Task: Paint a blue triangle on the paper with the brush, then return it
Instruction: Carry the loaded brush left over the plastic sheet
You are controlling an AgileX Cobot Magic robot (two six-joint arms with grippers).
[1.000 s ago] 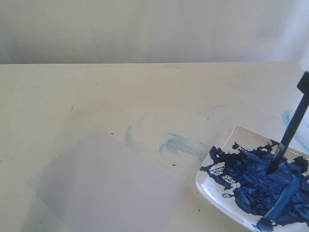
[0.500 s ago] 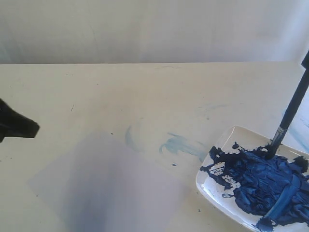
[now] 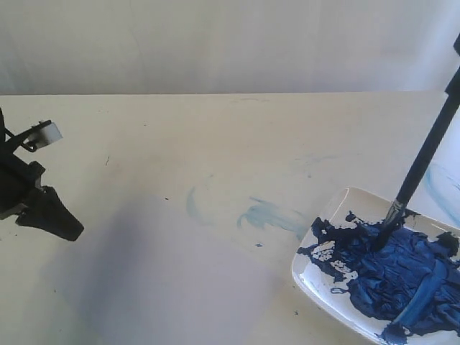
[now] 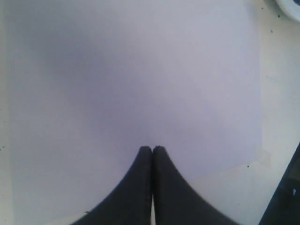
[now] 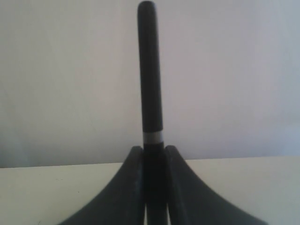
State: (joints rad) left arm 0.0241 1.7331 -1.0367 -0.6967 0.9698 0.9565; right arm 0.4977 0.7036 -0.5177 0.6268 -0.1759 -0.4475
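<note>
The brush (image 3: 420,162) leans steeply, its tip dipped in the dark-blue paint in the plate's far half. In the right wrist view my right gripper (image 5: 153,150) is shut on the black handle of the brush (image 5: 150,70); in the exterior view that gripper is past the right edge. The paper (image 3: 180,277) lies front left on the table, pale and partly shadowed. My left gripper (image 3: 70,231) hangs over the paper's left corner, shut and empty. In the left wrist view the left gripper (image 4: 152,149) points at the blank paper (image 4: 140,70). No blue triangle is in view.
A white plate (image 3: 325,218) smeared with dark-blue paint sits at the front right; its rim also shows in the left wrist view (image 4: 290,7). Pale-blue smears (image 3: 269,214) mark the cream table between paper and plate. A white wall stands behind the table.
My left gripper has come in from the left edge to above the paper's left corner, casting a shadow on it. The brush tip has slid leftward across the paint in the plate.
</note>
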